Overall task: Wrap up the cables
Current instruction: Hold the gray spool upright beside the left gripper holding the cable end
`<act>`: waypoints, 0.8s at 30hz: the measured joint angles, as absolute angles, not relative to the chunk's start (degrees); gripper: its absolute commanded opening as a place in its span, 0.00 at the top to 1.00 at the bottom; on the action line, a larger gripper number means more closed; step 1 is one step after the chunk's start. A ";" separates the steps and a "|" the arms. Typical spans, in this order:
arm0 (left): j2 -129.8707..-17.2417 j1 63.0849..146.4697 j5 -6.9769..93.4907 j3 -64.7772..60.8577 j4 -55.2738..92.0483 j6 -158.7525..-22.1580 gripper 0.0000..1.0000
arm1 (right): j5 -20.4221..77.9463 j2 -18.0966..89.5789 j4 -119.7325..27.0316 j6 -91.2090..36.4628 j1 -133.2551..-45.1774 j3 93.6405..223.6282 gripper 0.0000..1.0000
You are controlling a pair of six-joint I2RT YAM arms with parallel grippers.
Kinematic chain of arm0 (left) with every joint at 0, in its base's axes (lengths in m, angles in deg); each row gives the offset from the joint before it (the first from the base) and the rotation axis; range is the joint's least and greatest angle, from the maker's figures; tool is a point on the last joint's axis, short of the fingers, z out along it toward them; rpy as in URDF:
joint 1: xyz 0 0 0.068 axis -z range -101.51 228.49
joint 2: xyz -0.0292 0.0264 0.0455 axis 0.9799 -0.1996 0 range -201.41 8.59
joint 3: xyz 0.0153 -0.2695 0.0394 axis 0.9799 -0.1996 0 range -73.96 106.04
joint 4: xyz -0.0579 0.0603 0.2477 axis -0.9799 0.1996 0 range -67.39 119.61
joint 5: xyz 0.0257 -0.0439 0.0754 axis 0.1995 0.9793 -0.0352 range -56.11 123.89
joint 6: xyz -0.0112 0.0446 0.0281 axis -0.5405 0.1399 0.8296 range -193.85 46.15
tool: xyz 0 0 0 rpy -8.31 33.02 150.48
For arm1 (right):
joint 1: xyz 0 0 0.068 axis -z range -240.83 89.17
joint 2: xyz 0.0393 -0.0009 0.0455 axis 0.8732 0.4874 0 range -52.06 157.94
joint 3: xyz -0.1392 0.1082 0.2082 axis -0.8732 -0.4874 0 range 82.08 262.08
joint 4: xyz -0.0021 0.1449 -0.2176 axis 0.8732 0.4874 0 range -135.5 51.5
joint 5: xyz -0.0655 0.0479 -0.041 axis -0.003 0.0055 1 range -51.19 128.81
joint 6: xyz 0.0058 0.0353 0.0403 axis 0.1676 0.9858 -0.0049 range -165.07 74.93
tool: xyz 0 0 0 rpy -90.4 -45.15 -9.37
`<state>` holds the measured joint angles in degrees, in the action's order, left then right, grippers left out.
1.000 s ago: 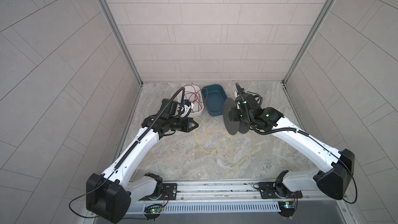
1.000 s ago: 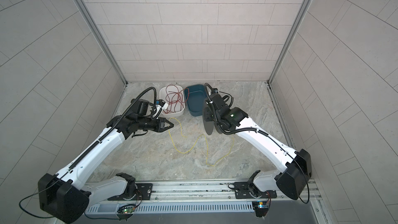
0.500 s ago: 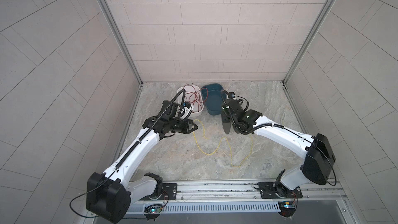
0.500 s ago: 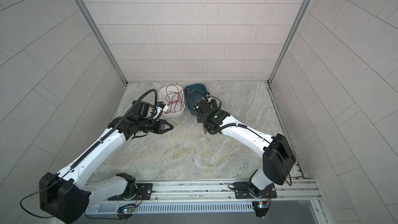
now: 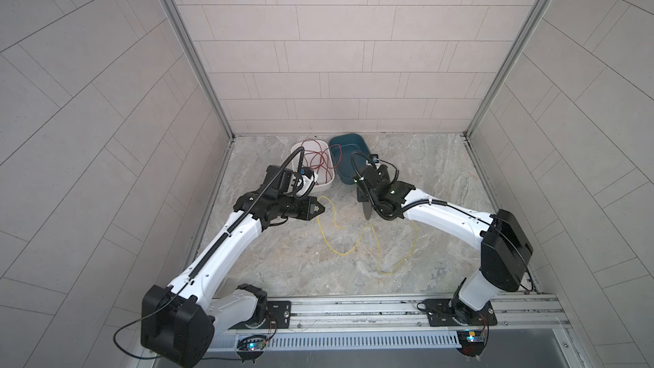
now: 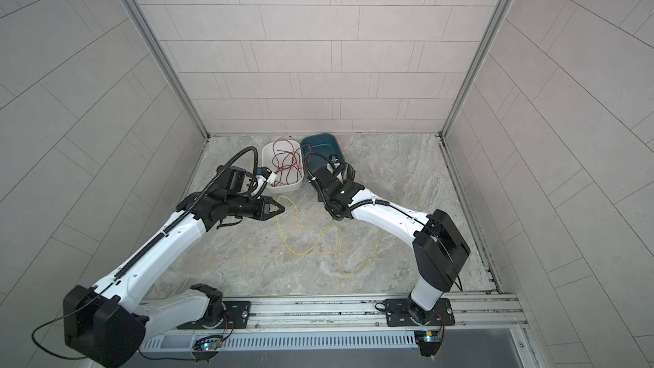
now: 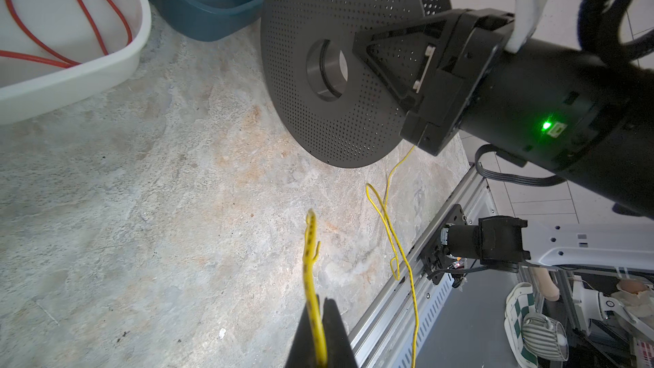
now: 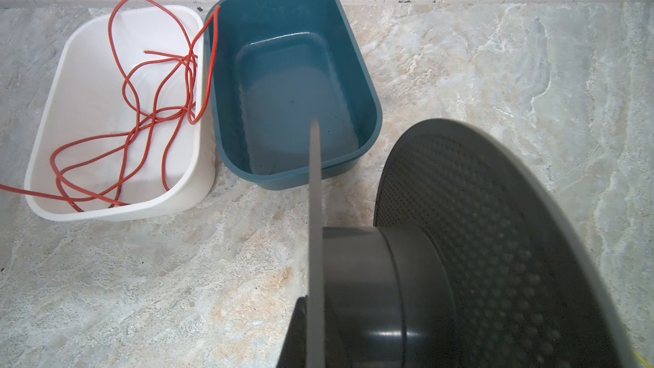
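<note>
Swinging inward over the last second, the right arm is turning the spool (image 5: 367, 207) so that it is now showing edge-on in both top views, where a moment ago it was showing its broad face. It is also sitting nearer the left arm. The right pincer (image 7: 357, 47) is clamping shut on one rim disc of the spool, a finger on each face, and is holding it upright low over the tabletop (image 5: 283, 260); whether it is touching I cannot tell.

The left pincer (image 5: 320, 209) is hardly moving. It is staying pinched tight on the yellow wire (image 7: 308, 270) near its free end, with a short tip sticking out past the fingertips. The rest of the wire is lying in loose loops on the table between the two arms. One strand is running up behind the spool's lower edge, where its end is hidden.

The spool's core is looking bare in the right wrist view, so winding is probably not yet under way. The turn is bringing the centre hole and core to face the held tip, likely setting up an anchoring of that tip. The white tub (image 8: 116, 207) of red wire (image 8: 124, 107) and the empty blue tub (image 8: 368, 100) are standing behind.
</note>
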<state>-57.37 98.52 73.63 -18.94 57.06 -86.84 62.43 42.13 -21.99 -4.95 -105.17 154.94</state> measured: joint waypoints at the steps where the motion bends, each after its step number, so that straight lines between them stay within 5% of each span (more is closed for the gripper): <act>1: -57.32 98.52 73.61 -18.94 57.06 -86.84 1.00 | 62.41 42.13 -22.08 -4.80 -105.17 154.94 0.88; 6: -57.30 98.52 73.61 -18.94 57.04 -86.84 1.00 | 62.39 42.13 -23.48 -4.58 -105.19 154.94 0.70; 24: -57.30 98.52 74.24 -18.96 56.28 -86.95 1.00 | 60.33 37.35 -26.74 -8.67 -105.19 154.57 0.35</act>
<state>-57.30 98.52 74.24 -18.96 56.28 -86.95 60.33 37.35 -26.74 -8.67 -105.19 154.57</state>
